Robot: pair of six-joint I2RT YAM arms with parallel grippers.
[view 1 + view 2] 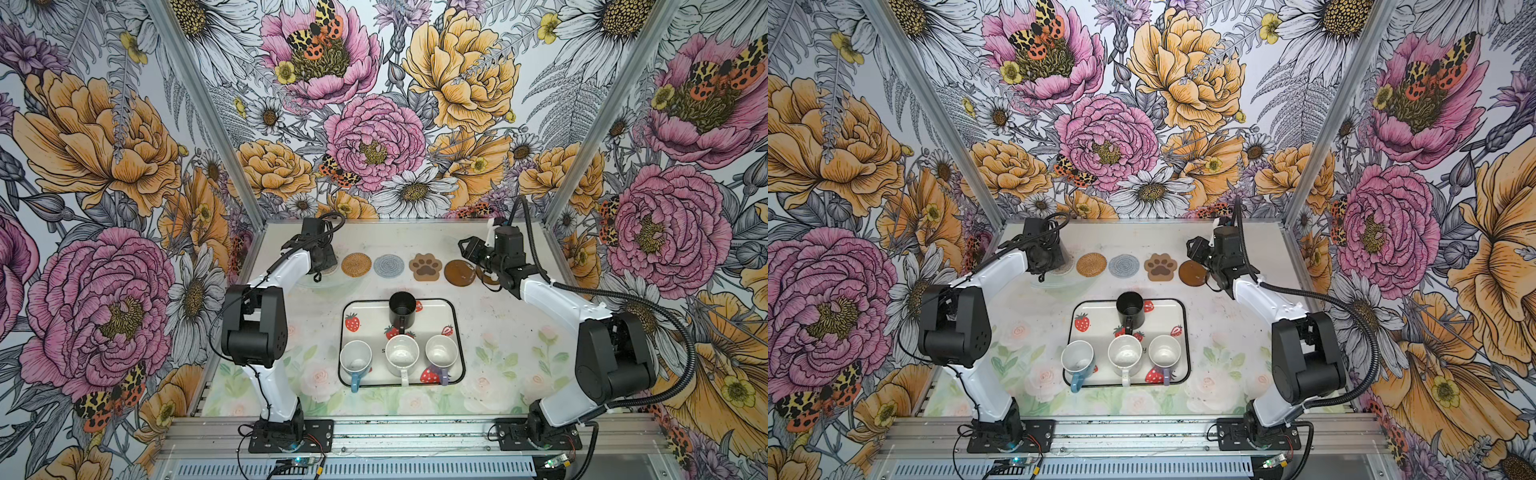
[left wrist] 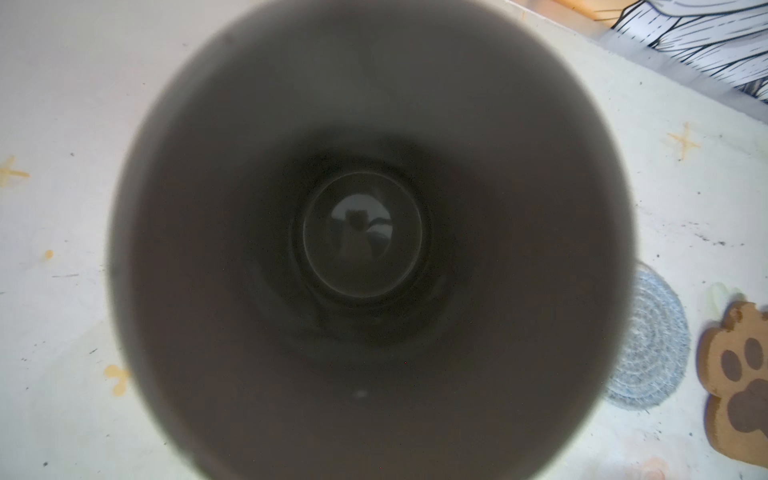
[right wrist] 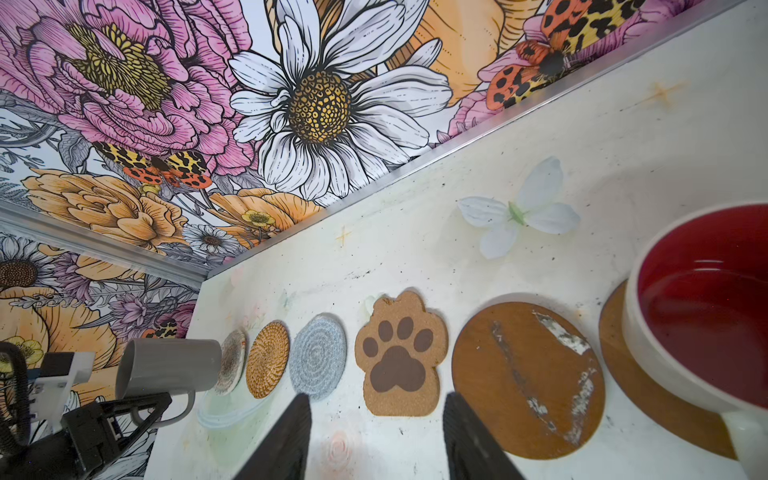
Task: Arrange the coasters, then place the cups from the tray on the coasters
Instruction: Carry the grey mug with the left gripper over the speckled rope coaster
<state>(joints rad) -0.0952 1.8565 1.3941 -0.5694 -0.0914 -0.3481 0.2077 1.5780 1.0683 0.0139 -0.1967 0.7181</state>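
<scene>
- Right, I take the tray (image 1: 374, 309) as my marker. Four cups stand upright on it.
- The black mug (image 1: 402, 309) is at the middle of the tray's far edge, with its handle turned toward the near edge.
- Along the tray's near edge, left to right, stand the light blue mug (image 1: 355, 358), the all-white mug (image 1: 402, 353) and the lilac mug (image 1: 441, 351). Their handles stick out over the near rim.
- Beyond the tray's far edge the coasters lie side by side in one row: the rattan coaster (image 1: 356, 264), the grey woven coaster (image 1: 388, 266), the paw coaster (image 1: 425, 267) and a scuffed brown disc (image 1: 459, 272).
- The clear coaster (image 3: 230, 361) ends that row beyond the tray's far-left corner. In both top views my left arm covers most of it.
- The left gripper (image 3: 160, 401) is clamped tight on the handle of the grey mug (image 3: 170, 365), which is over the clear coaster. I cannot tell whether its base touches.
- The left wrist view looks straight down into that mug.
- The second brown disc (image 3: 617, 345) lies beyond the tray's far-right corner, with the red-lined white mug (image 3: 702, 316) standing on it.
- The right gripper (image 3: 376, 397) sits beside that mug without touching it, its jaws roughly half apart with nothing between them.
</scene>
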